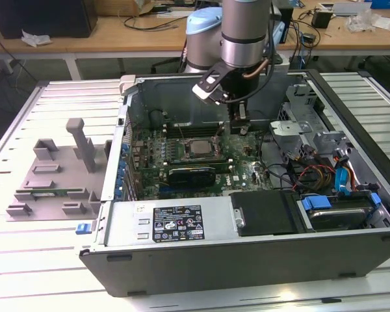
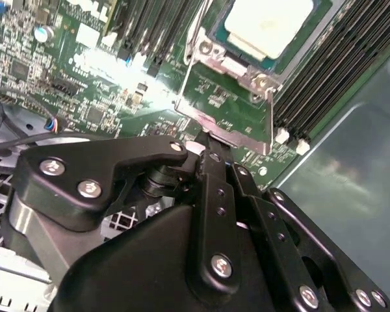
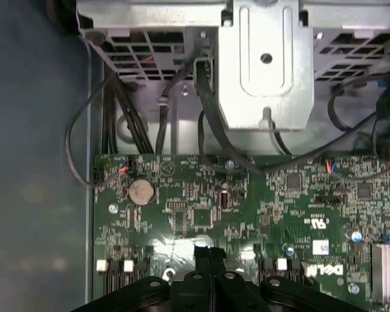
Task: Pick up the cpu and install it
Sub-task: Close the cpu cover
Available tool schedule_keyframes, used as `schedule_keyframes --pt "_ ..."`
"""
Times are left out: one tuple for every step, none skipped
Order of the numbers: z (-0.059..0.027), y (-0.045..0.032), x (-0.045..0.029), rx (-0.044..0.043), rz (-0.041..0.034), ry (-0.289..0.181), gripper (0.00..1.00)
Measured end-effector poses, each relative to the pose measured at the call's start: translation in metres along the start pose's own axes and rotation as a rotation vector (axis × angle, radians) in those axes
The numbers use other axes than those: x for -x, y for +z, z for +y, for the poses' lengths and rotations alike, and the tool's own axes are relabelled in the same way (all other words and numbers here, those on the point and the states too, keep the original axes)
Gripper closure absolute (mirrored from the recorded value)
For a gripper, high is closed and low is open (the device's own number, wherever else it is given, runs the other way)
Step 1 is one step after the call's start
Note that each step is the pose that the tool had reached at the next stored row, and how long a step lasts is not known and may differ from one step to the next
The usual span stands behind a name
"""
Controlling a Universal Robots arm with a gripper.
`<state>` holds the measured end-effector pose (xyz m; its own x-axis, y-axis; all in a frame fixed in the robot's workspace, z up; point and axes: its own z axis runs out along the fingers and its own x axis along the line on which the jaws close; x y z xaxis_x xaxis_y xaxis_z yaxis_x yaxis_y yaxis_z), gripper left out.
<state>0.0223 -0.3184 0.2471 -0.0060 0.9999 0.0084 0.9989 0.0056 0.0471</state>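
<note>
The cpu point(image 1: 198, 147), a square chip with a silver-grey top, lies flat in its socket on the green motherboard inside the open computer case. In the second wrist view the cpu point(image 2: 268, 23) sits inside the metal socket frame point(image 2: 231, 107). My gripper point(image 1: 239, 127) hangs over the board just to the exterior view's right of the socket. Its black fingers are shut with nothing between them, and the gripper point(image 2: 210, 151) tip stands at the frame's edge. In the first wrist view the gripper point(image 3: 210, 252) is low over the motherboard point(image 3: 201, 208).
The case wall point(image 1: 247, 260) rises all round the board. A grey metal drive cage point(image 3: 266, 65) and bundled cables point(image 1: 312, 175) crowd the exterior view's right. Black memory slots point(image 2: 325, 71) flank the socket. A grey parts fixture point(image 1: 55, 172) lies on the table at the left.
</note>
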Motion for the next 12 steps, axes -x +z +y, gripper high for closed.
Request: schedule_keyframes --pt "-0.0029 -0.0001 -0.0002 0.0003 0.0000 0.000 0.89" --pt "-0.0066 -0.0003 -0.0006 0.0006 0.0001 0.000 0.89" --pt "-0.0101 -0.0004 -0.0010 0.0009 0.0001 0.000 0.89" --pt "-0.0121 -0.0005 -0.0012 0.0011 0.0001 0.000 0.89" --pt "-0.0143 -0.0006 -0.0015 0.0013 0.0001 0.001 0.89" --pt "-0.0162 -0.0007 -0.0018 0.0014 0.0001 0.001 0.89" --pt "-0.0172 -0.0008 -0.0019 0.0015 0.0000 0.001 0.89" --pt "-0.0173 -0.0008 -0.0019 0.0015 0.0000 0.001 0.89" --pt "-0.0173 -0.0008 -0.0019 0.0016 -0.0001 0.001 0.89" --pt "-0.0173 -0.0007 -0.0019 0.0016 -0.0003 0.000 0.89" --pt "-0.0173 -0.0007 -0.0019 0.0009 -0.0004 0.000 0.89" --pt "-0.0173 -0.0006 -0.0020 -0.0033 -0.0003 0.001 0.89"
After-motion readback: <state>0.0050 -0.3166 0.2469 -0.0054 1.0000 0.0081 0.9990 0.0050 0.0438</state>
